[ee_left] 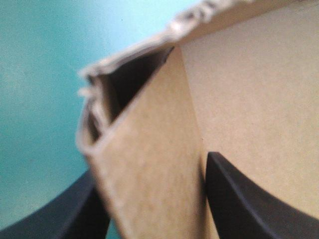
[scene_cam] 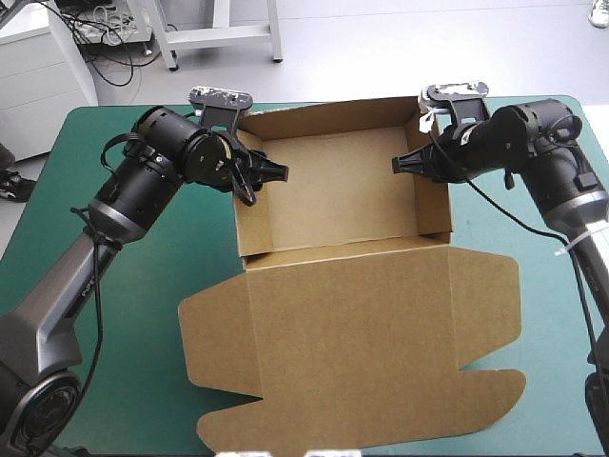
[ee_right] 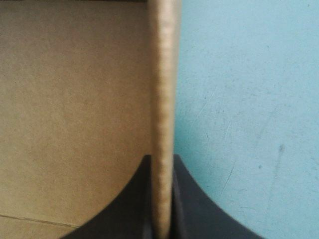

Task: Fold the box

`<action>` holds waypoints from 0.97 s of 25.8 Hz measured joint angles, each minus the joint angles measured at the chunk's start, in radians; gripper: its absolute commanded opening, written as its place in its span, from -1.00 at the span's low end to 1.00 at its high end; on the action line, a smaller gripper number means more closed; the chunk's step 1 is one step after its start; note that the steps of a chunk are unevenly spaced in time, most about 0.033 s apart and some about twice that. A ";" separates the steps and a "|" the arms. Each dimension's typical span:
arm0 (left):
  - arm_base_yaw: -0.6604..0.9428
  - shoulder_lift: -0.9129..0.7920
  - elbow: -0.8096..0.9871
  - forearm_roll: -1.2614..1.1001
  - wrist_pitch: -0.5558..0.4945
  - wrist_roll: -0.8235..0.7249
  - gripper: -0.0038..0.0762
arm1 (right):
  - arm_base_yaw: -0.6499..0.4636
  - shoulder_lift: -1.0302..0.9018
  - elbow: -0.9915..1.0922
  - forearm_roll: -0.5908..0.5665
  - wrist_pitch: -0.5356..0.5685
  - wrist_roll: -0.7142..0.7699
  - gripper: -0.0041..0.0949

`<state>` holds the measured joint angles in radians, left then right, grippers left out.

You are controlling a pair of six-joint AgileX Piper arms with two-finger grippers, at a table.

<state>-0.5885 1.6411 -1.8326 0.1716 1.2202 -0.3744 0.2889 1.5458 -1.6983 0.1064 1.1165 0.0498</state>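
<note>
Brown cut-board box (scene_cam: pixel 362 314): open tray at 12 o'clock of teal-green table cover (scene_cam: pixel 143 381), lid flat toward 6 | left black fin-fingered gripper (scene_cam: pixel 282 172) part open astride 9 o'clock wall, right fin-fingered gripper (scene_cam: pixel 398 165) clamped at 3 | seat both folds evenly

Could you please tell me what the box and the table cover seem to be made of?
The box: brown corrugated board, matte; its wall edge in the left wrist view looks ragged and layered. The cover: teal-green, smooth, probably a plastic or rubber mat; faint scratches show in the right wrist view.
</note>
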 measured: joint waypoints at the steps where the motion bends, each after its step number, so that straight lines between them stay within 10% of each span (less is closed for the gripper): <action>1: 0.000 0.000 -0.004 0.000 0.002 0.001 0.07 | 0.000 0.000 0.000 0.000 -0.001 0.000 -0.96; 10: 0.000 0.000 -0.014 -0.037 0.019 -0.033 -0.02 | 0.005 0.000 0.000 0.000 -0.020 0.028 -0.96; 17: 0.000 0.000 -0.014 -0.025 0.032 -0.044 -0.99 | 0.005 0.000 0.000 -0.009 -0.052 0.053 -0.96; 25: 0.002 0.008 -0.014 0.007 0.022 -0.075 -0.98 | 0.005 0.000 0.000 -0.012 -0.053 0.033 -0.96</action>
<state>-0.5868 1.6494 -1.8465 0.1784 1.2418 -0.4494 0.2937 1.5458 -1.6983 0.0940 1.0633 0.0824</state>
